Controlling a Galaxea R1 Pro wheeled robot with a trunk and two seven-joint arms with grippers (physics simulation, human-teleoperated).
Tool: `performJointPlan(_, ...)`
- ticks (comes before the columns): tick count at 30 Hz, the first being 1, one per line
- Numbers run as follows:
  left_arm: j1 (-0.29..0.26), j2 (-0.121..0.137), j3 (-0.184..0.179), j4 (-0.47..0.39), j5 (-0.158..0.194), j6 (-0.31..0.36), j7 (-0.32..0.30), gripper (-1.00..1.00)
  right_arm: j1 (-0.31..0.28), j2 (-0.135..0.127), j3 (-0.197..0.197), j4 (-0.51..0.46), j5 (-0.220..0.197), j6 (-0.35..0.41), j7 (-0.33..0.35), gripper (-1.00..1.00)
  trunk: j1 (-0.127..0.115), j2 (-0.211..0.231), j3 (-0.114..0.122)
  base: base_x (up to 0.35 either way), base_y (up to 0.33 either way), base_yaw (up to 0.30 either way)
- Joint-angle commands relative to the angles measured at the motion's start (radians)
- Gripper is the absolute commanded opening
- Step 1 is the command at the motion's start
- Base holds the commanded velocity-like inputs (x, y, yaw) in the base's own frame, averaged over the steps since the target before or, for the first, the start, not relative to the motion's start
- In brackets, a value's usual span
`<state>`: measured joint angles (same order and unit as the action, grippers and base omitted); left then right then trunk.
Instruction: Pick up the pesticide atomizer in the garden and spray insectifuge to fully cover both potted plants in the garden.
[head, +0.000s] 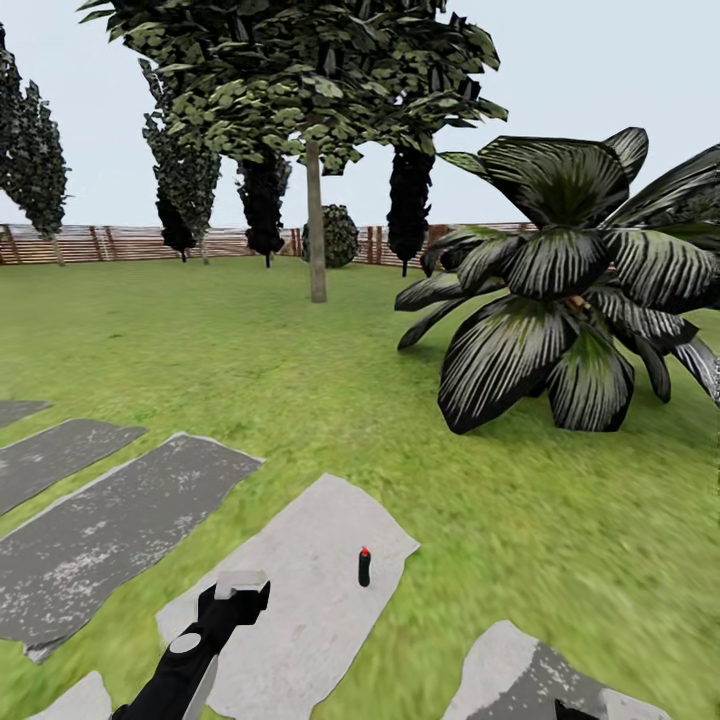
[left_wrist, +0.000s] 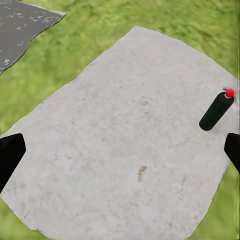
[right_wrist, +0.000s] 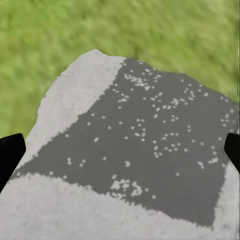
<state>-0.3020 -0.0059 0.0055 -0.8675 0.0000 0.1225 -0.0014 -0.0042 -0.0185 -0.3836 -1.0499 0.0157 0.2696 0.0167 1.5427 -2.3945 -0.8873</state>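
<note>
Left gripper (head: 243, 588) low over a pale stepping stone (head: 290, 600), fingers spread wide, nothing between them. Atomizer (head: 364, 567) stands upright on the same stone, just ahead and to the right, its long axis vertical. Left arm looks nearer. Right gripper (right_wrist: 120, 150) hangs spread and empty over another stone (right_wrist: 150, 145), well apart.
</note>
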Motion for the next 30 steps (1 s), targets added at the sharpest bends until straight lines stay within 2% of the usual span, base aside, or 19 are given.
performJointPlan(1, 0.000, 0.000, 0.001, -0.002, 0.000, 0.006, 0.000, 1.00, 0.000, 0.000, -0.001, -0.001, 0.001, 0.005, 0.002, 1.00, 0.000, 0.000, -0.001, 0.000, -0.317, 0.001)
performJointPlan(5, 0.000, 0.000, 0.001, -0.002, 0.000, 0.006, 0.000, 1.00, 0.000, 0.000, 0.000, -0.001, 0.001, 0.005, 0.002, 1.00, 0.000, 0.000, -0.001, 0.000, -0.317, 0.017)
performJointPlan(20, 0.000, -0.005, -0.003, -0.001, 0.002, 0.006, 0.000, 1.00, 0.000, -0.002, -0.003, 0.002, 0.001, 0.005, 0.002, 1.00, 0.000, 0.000, -0.001, 0.000, -0.317, 0.238)
performJointPlan(26, 0.000, -0.012, -0.004, -0.001, 0.002, 0.006, 0.000, 1.00, 0.000, -0.003, -0.002, -0.003, 0.012, 0.010, -0.003, 1.00, 0.000, 0.000, -0.001, 0.000, -0.319, 0.051)
performJointPlan(28, 0.000, -0.012, -0.002, -0.001, 0.003, 0.006, 0.000, 1.00, 0.000, -0.006, -0.001, -0.027, 0.012, 0.018, -0.005, 1.00, 0.000, 0.000, -0.001, 0.000, -0.321, 0.008)
performJointPlan(30, -0.002, -0.009, 0.001, -0.002, 0.002, 0.007, 0.000, 1.00, 0.000, -0.011, -0.002, -0.093, 0.008, 0.092, -0.005, 1.00, 0.000, 0.000, -0.001, 0.000, -0.321, 0.003)
